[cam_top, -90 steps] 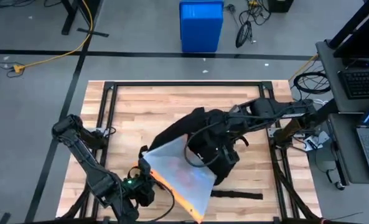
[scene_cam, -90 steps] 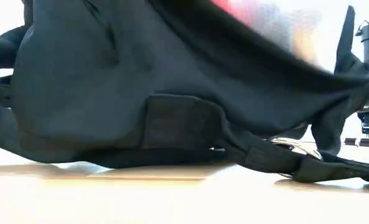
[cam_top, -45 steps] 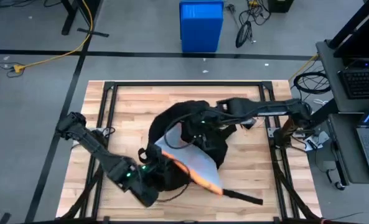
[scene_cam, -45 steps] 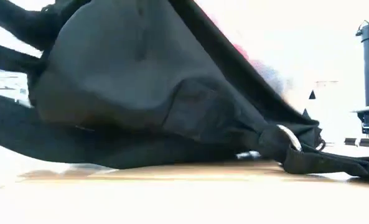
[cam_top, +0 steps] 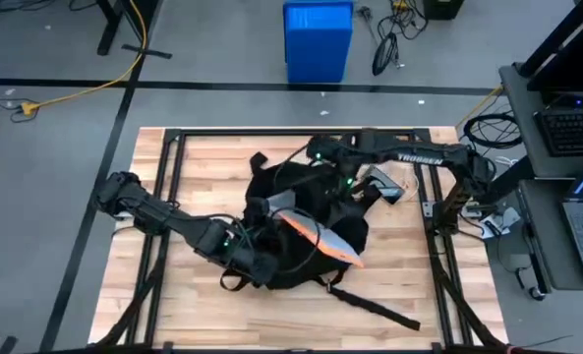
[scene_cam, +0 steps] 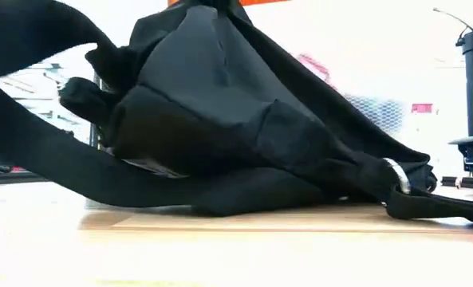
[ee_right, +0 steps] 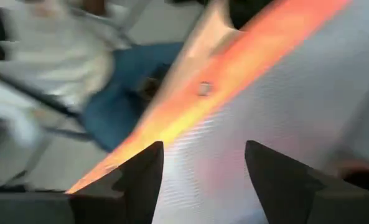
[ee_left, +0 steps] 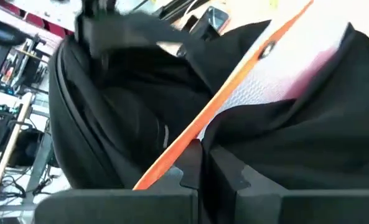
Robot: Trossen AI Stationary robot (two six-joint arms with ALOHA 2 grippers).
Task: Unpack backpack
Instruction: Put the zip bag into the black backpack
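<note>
The black backpack [cam_top: 291, 258] lies heaped in the middle of the table, resting on its lower side [scene_cam: 220, 191]. A white mesh pouch with an orange edge [cam_top: 320, 239] sticks out of its top. My left gripper [cam_top: 257, 258] is at the backpack's left side, shut on black fabric beside the pouch's orange edge [ee_left: 234, 81]. My right gripper [cam_top: 355, 192] hangs open at the backpack's far side. The pouch [ee_right: 284, 93] fills the space in front of its spread fingers; I cannot tell whether they touch it. My left gripper [ee_left: 203, 171] pinches a fold of the backpack's black fabric [ee_left: 234, 155] between its two fingers, at the mouth where the pouch comes out. The pouch's orange edge [ee_left: 172, 158] runs along the outer side of one finger. The pinch itself is dark.
A loose black strap [cam_top: 375, 310] trails from the backpack toward the near right of the table. A small flat grey device [cam_top: 384, 187] lies far right of the backpack. Black frame rails [cam_top: 168, 197] border the wood. A blue bin [cam_top: 318, 39] stands on the floor beyond.
My left gripper has gone from the near left corner toward the table's middle, taking the backpack's fabric along. My right gripper has drawn back toward the far edge. The backpack has bunched up into a taller heap, and the pouch shows as a narrower strip than before.
</note>
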